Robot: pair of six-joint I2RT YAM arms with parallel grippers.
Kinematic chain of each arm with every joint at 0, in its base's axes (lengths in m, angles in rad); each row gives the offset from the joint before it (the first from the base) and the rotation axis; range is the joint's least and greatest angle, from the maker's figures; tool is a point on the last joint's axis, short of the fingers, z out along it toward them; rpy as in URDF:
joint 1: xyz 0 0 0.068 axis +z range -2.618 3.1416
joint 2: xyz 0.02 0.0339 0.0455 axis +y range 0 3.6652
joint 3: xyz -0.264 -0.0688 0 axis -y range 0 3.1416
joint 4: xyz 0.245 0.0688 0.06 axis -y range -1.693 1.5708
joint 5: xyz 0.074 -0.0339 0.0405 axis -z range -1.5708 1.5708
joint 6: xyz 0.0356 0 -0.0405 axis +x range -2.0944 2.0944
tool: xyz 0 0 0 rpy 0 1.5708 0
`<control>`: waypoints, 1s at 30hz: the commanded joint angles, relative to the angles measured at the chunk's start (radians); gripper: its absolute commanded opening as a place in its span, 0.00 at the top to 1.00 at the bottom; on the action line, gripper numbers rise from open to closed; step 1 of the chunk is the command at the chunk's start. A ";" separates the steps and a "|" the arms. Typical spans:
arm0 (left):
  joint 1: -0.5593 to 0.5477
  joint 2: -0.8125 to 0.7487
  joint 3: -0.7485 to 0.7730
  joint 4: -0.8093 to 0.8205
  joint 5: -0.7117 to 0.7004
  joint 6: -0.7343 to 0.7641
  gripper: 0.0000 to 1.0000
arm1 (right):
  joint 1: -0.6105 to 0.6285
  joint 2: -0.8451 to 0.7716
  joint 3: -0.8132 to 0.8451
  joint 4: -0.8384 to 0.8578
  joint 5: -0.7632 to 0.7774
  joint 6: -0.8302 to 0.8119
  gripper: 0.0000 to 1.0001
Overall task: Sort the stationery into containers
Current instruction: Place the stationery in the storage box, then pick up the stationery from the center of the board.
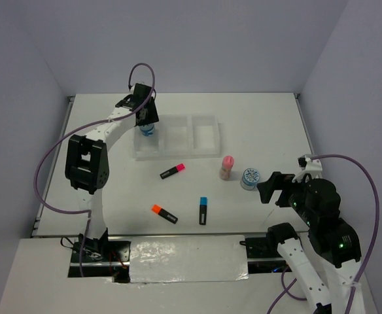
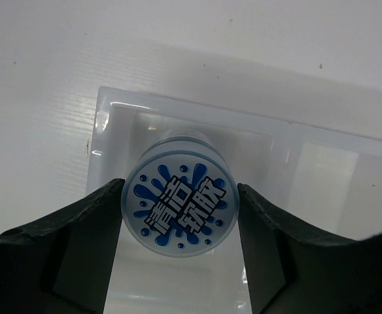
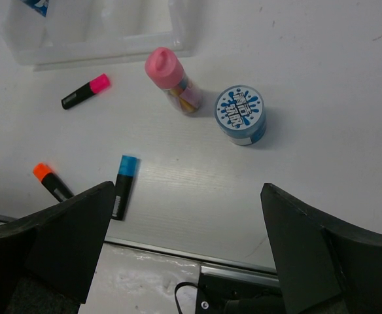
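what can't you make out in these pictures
Top view: the left gripper covers most of the held blue-and-white tub; whether it touches the tray floor is unclear.
Left wrist view: the frame's right edge cuts off the tray past its middle compartment.
Right wrist view: the top edge cuts off most of the tray; the print on the blue-capped marker is too small to read.

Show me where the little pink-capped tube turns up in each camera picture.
Top external: the pink-capped tube sits right of centre, in front of the white tray's right end.
Left wrist: not in it.
Right wrist: upper middle, beside a blue-and-white tub.
Shared landmark: the white tray, seen in all three views.
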State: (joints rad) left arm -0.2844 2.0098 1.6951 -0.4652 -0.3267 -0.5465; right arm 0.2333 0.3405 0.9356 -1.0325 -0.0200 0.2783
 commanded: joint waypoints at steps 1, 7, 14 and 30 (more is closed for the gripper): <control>0.004 0.012 0.005 0.076 0.003 0.016 0.82 | 0.009 0.028 0.011 0.061 -0.012 -0.017 0.00; 0.004 0.021 -0.018 0.083 -0.008 0.003 0.44 | 0.009 0.051 -0.001 0.084 -0.014 -0.018 0.00; 0.004 -0.025 -0.049 0.092 -0.002 -0.015 0.01 | 0.011 0.080 -0.040 0.126 -0.014 -0.010 0.00; -0.124 -0.663 -0.366 -0.067 -0.031 -0.112 0.01 | -0.048 0.433 0.071 0.219 0.108 0.234 0.00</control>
State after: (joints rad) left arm -0.4000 1.4696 1.4029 -0.4885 -0.3573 -0.6334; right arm 0.1955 0.8043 0.9668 -0.8921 0.0711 0.4122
